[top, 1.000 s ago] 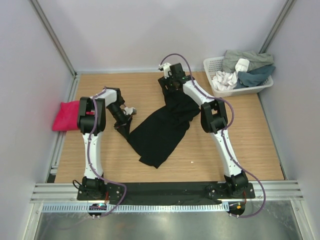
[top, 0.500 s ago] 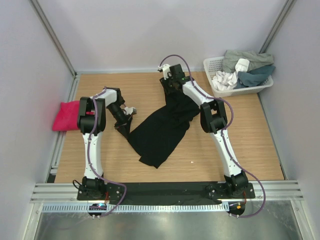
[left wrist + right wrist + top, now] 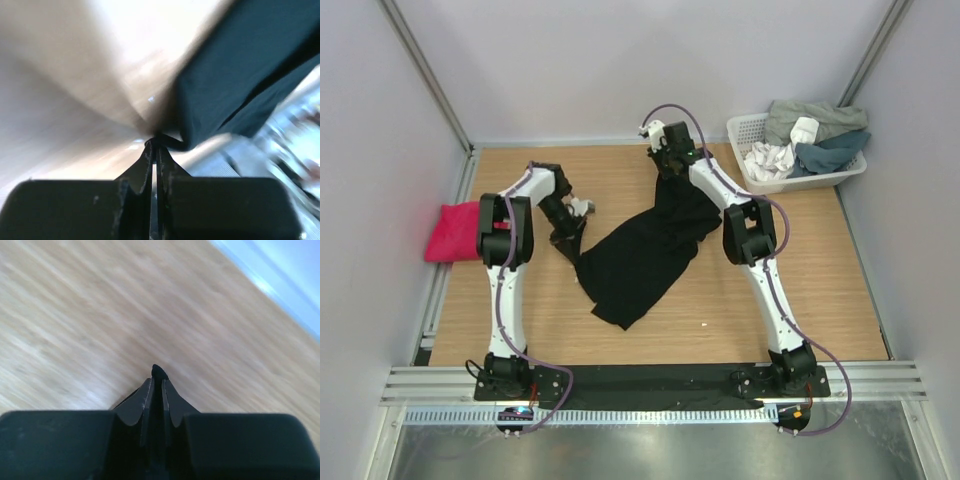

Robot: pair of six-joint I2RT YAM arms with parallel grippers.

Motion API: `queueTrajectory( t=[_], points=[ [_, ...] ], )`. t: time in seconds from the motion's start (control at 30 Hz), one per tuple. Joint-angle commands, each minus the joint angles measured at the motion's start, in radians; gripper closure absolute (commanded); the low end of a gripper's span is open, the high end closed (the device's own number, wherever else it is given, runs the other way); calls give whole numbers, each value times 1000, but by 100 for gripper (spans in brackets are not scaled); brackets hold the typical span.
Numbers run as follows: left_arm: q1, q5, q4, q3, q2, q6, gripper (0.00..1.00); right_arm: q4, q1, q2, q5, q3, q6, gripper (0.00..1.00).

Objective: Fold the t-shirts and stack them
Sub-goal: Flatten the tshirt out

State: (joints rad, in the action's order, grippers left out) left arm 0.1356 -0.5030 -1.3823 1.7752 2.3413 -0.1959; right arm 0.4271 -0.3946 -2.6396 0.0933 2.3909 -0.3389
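**Black shirt strung between my two grips**

My left end effector [image 3: 155, 142] and right end effector [image 3: 157, 374] are each clamped on the large black cloth t-shirt [image 3: 640, 255]. It stretches diagonally between them, right grip farther back, tail on the wooden tabletop [image 3: 820, 290]. The magenta t-shirt [image 3: 452, 232] lies far left.

Black t-shirt [image 3: 640, 255], magenta t-shirt [image 3: 450, 232], white basket [image 3: 802, 183], tan wood-grain table [image 3: 820, 275]

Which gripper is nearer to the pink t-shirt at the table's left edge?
Left. The left gripper sits right of the pink t-shirt, pinching the black t-shirt; the right gripper holds that shirt's far end, much farther away.
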Motion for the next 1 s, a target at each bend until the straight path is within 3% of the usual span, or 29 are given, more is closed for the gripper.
queueTrajectory(
  t=[0.0,0.17,0.23,0.43,0.63,0.77,0.97],
  points=[
    [-10,108,-21,252,-31,-68,100,-65,88,190,-81,60,-40,85],
    [-21,187,-83,724,-4,-103,100,-53,154,407,-130,-16,-61,85],
    [-16,207,-55,773,-39,-123,100,-39,160,475,-130,-44,-74,85],
    [24,293,103,580,-265,-192,100,12,155,723,-113,-162,-60,85],
    [30,313,181,489,-454,-166,100,36,154,966,-106,-318,-78,86],
    [56,357,287,431,-646,-162,100,39,157,1131,-106,-451,-72,93],
    [84,374,304,412,-879,-99,100,68,181,1404,-113,-596,-11,99]
  ],
)
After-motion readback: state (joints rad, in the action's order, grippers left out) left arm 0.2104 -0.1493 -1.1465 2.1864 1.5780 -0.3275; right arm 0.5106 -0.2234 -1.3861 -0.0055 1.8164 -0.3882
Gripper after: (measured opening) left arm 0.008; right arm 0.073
